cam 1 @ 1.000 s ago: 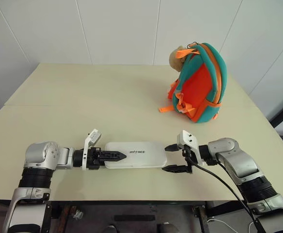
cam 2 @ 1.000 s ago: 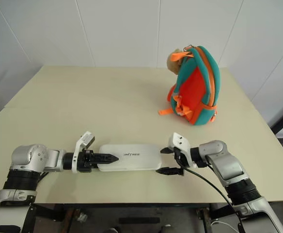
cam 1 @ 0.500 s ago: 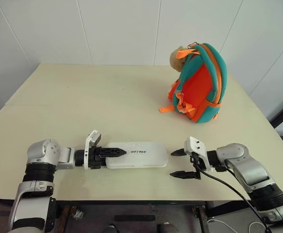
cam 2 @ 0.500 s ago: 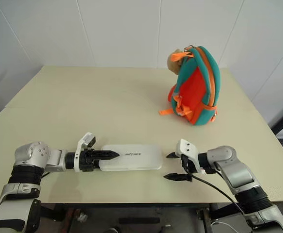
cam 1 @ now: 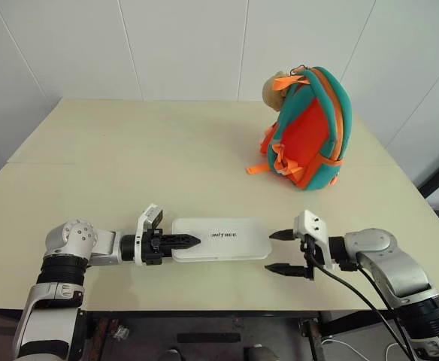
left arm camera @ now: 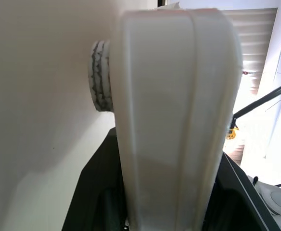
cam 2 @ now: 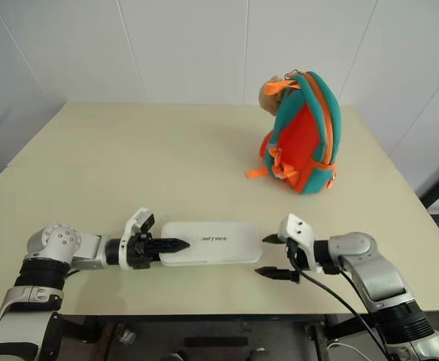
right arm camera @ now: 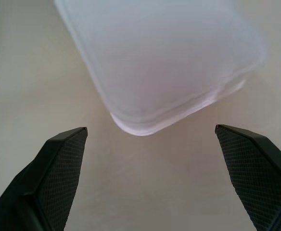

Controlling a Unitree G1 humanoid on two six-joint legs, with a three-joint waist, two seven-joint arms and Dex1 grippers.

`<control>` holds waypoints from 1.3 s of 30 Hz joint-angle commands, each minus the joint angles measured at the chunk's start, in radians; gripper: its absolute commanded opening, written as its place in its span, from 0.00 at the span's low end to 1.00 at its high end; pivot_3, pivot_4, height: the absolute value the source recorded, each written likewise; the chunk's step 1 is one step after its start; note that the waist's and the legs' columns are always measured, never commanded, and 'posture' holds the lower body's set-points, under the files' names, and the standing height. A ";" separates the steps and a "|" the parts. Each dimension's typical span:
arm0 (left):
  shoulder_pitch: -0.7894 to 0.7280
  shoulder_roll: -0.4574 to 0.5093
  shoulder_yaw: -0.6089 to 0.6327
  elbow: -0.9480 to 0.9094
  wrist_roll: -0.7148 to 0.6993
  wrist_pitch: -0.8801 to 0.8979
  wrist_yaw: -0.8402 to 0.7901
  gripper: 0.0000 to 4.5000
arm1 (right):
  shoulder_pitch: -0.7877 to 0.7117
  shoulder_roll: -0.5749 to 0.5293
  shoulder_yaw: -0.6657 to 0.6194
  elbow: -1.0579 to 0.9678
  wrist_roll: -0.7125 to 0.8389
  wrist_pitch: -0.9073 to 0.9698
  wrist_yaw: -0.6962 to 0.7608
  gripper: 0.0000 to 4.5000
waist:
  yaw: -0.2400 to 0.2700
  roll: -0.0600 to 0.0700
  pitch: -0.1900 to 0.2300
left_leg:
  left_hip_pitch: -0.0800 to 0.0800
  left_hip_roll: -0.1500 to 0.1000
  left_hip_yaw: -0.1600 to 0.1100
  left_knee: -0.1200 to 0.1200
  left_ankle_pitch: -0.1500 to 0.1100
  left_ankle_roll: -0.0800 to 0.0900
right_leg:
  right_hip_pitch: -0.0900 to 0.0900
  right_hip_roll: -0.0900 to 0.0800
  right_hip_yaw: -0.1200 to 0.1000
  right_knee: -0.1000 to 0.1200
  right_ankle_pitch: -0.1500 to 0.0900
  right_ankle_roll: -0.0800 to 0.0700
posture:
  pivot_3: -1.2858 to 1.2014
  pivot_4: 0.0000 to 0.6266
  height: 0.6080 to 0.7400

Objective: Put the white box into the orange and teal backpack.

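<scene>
the white box (cam 1: 221,238) lies flat near the front edge of the table (cam 1: 129,165), its long axis running side to side between the two arms, and the left gripper (cam 1: 180,241) is clamped on its left short end, as the left wrist view shows with the box edge between the fingers. the right gripper (cam 1: 281,251) stands wide open just beside the right short end, apart from it. the orange and teal backpack (cam 1: 308,129) stands upright well beyond, toward the far right, so the right arm is likely nearer it.
</scene>
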State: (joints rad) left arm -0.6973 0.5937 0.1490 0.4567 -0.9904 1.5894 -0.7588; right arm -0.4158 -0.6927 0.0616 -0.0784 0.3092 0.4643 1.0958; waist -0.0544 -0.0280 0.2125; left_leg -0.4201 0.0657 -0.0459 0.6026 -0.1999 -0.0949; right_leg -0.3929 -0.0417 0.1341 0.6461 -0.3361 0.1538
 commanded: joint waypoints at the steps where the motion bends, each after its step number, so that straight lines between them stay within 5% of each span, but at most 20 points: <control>1: -0.014 0.006 0.087 -0.008 0.023 -0.060 0.018 0.30 | -0.047 0.015 -0.092 -0.015 0.040 0.024 -0.081 1.00 | -0.001 0.000 0.000 | 0.000 0.000 0.000 0.000 0.000 0.000 | 0.000 0.000 0.000 0.000 0.000 0.000 | 0.52 0.24 1.00; 19: 0.125 0.028 0.200 -0.112 0.090 -0.166 0.041 0.30 | -0.203 -0.167 -0.361 0.079 0.018 0.103 -0.335 1.00 | 0.007 0.000 0.000 | 0.000 0.000 0.000 -0.007 0.000 -0.001 | -0.002 -0.001 -0.001 -0.004 -0.002 -0.002 | 0.52 0.24 1.00; 28: 0.080 -0.029 0.195 -0.111 0.096 -0.180 0.057 0.30 | -0.453 0.000 -0.262 0.371 -0.076 0.029 -0.543 1.00 | -0.007 0.000 0.000 | 0.000 0.000 0.001 -0.005 0.001 -0.001 | -0.001 -0.001 0.000 -0.003 0.001 -0.001 | 0.52 0.24 1.00; 35: 0.087 -0.043 0.196 -0.135 0.093 -0.170 0.063 0.30 | -0.592 0.070 -0.214 0.647 -0.132 -0.081 -0.558 1.00 | -0.003 0.000 0.000 | -0.001 0.000 0.001 -0.009 0.002 -0.001 | -0.003 -0.001 0.000 -0.004 0.000 -0.002 | 0.52 0.24 1.00; 39: 0.089 -0.050 0.202 -0.141 0.093 -0.172 0.071 0.30 | -0.603 0.044 -0.170 0.734 -0.188 -0.172 -0.522 0.80 | -0.003 0.000 0.000 | -0.001 0.000 0.001 -0.009 0.002 -0.001 | -0.003 -0.001 0.000 -0.006 0.000 -0.002 | 0.52 0.24 1.00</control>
State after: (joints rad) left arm -0.6120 0.5465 0.3362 0.3485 -0.8917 1.4178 -0.6933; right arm -1.0061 -0.6168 -0.1077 0.6535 0.1358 0.3314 0.5511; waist -0.0574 -0.0279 0.2125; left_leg -0.4213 0.0653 -0.0445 0.5935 -0.1980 -0.0962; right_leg -0.3959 -0.0432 0.1337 0.6400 -0.3362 0.1522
